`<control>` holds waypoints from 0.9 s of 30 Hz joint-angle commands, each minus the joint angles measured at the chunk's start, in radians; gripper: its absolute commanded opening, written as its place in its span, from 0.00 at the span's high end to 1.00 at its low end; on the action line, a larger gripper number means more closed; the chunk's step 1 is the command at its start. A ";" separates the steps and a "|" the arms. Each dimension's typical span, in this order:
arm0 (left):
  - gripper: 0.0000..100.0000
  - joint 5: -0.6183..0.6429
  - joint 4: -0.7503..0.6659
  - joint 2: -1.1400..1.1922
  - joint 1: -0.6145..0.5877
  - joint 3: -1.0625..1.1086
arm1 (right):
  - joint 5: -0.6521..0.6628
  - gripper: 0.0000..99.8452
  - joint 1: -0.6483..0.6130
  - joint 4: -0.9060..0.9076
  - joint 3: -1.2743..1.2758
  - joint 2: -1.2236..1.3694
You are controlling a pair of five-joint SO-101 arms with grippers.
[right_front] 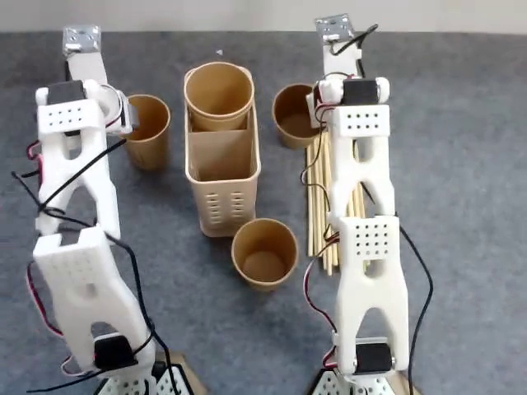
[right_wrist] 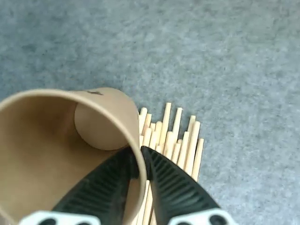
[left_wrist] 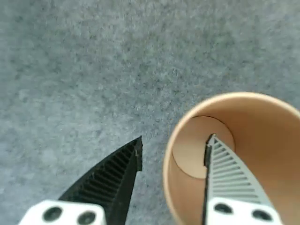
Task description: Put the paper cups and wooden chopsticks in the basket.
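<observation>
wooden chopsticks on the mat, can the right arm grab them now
Probably not yet: the right gripper is shut on the rim of a brown paper cup. The pale wooden chopsticks lie uncovered beside it, so only the cup stands in the way.

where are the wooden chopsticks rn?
Wooden chopsticks lie bundled on the mat right of the basket in the high view, partly under the right arm, beside the paper cup pinched by the right gripper.

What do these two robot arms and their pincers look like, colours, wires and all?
The left arm and right arm are white plastic, built of forked links with grids of small holes, joined by black motor blocks. Thin black and red cables loop alongside. The left gripper and right gripper have ribbed, pointed fingers on white bases, mostly black.
</observation>
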 commanded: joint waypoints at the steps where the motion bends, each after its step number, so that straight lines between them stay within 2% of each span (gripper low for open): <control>1: 0.86 0.011 -0.012 0.062 0.021 -0.087 | 0.011 1.00 0.008 0.056 -0.081 -0.041; 5: 0.97 0.011 0.034 0.128 0.018 -0.174 | 0.012 1.00 0.008 0.157 -0.176 -0.096; 10: 0.98 0.011 0.207 0.130 0.018 -0.363 | 0.014 1.00 0.008 0.246 -0.240 -0.231; 17: 0.98 0.011 0.517 0.130 0.021 -0.779 | 0.012 1.00 0.008 0.246 -0.031 -0.470; 20: 0.99 0.011 0.543 0.110 0.021 -0.901 | 0.012 1.00 0.008 0.246 0.102 -0.605; 22: 1.00 0.011 0.543 0.051 0.028 -0.897 | 0.014 1.00 0.008 0.246 0.196 -0.704; 27: 1.00 0.012 0.543 -0.217 0.165 -0.756 | 0.014 1.00 -0.016 0.246 0.429 -0.947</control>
